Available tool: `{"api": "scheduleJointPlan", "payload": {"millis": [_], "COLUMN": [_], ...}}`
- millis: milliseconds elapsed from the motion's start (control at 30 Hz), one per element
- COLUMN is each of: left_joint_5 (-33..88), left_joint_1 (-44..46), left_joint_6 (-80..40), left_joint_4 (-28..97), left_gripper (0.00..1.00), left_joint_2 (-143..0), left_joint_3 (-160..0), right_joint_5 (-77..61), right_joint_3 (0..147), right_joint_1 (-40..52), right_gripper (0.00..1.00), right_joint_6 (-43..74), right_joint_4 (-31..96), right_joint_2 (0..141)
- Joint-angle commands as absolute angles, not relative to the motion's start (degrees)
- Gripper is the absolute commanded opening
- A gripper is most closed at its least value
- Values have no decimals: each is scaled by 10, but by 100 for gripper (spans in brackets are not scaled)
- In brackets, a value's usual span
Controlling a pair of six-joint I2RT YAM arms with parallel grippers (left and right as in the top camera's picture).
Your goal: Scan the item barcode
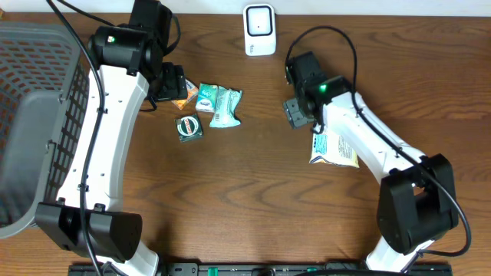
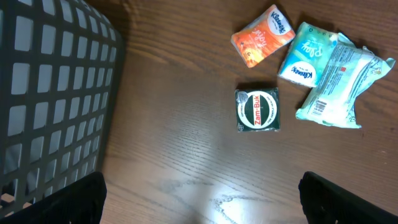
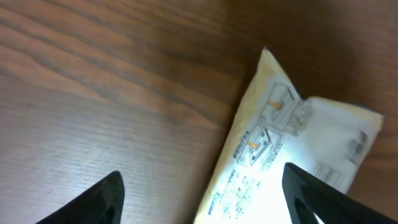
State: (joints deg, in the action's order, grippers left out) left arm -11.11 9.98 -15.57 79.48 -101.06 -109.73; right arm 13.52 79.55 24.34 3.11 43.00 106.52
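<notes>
A white and yellow packet [image 1: 334, 150] lies flat on the table, partly under my right arm. In the right wrist view the packet [image 3: 292, 130] shows small printed text and reaches between the fingertips [image 3: 93, 199]; neither touches it. My right gripper [image 1: 296, 112] [image 3: 205, 205] is open. The white barcode scanner [image 1: 259, 29] stands at the back edge. My left gripper [image 1: 170, 83] [image 2: 202, 202] hangs wide open over bare wood beside a cluster of small items, with nothing between its fingers.
The cluster holds an orange Kleenex pack [image 2: 261, 36], a teal tissue pack [image 2: 306, 53], a crumpled white-green pack [image 2: 341, 87] and a green Zam-Buk tin [image 2: 257, 110]. A dark mesh basket [image 1: 38, 115] fills the left side.
</notes>
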Motion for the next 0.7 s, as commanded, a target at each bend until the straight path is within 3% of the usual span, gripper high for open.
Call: {"api": "scheduleJointPlan", "payload": {"millis": [0,133,433,533,667], "left_joint_5": [-121,-121,-121,-121,-121], "left_joint_1": [100,100,100,100,100], "left_joint_6": [-150,-150,-150,-150,-150], "left_joint_4": [797,797,797,797,797], "left_gripper": [97,97,98,97,97], "left_joint_2": [-1015,-1015,-1015,-1015,-1015], "left_joint_3": [-1097,-1097,-1097,-1097,-1097], "right_joint_5": [180,272,331,326,322], "right_joint_3": [757,723,677,677,681], "right_joint_1": [250,251,251,251,251], "right_gripper": [80,82,79,57,11], "right_joint_6": [40,90,103,108,136], "right_joint_4": [393,361,323,335,353], "right_joint_2": [1075,1090,1156,1173,1165]}}
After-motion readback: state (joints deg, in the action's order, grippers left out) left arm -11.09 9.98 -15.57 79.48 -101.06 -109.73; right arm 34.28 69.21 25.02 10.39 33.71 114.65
